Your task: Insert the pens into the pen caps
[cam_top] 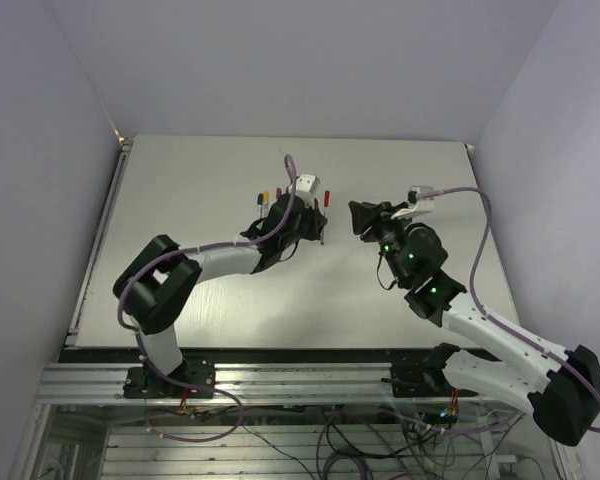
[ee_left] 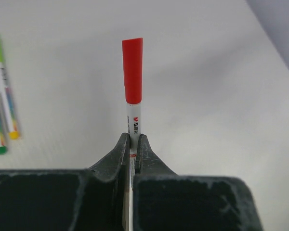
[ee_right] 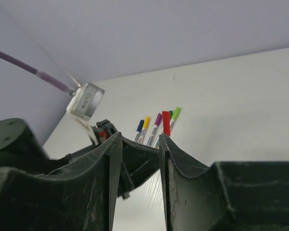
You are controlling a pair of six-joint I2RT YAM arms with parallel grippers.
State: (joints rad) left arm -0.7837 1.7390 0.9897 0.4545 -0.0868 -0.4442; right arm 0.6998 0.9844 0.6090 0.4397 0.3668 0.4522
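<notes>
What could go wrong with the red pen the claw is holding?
1. The left claw pinches the thin white pen with the red plastic cap by its middle, so it might tilt or slip.
2. Other capped pens lie close by; setting this one down could knock them rolling.
3. The open right claw hangs close to the left one, so they could bump.

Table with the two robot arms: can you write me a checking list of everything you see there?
Surface: pale table, no spills seen.
Job's things: one pen wearing a red cap, held off the table; other pens with blue, yellow, purple and green ends lie side by side.
Clutter: nothing seen.
End effectors: left end effector shut on the pen; right end effector open, holding nothing.
Cables: purple cables run along the arms; loose wires hang below the table's near edge.
Surroundings: plain walls.
</notes>
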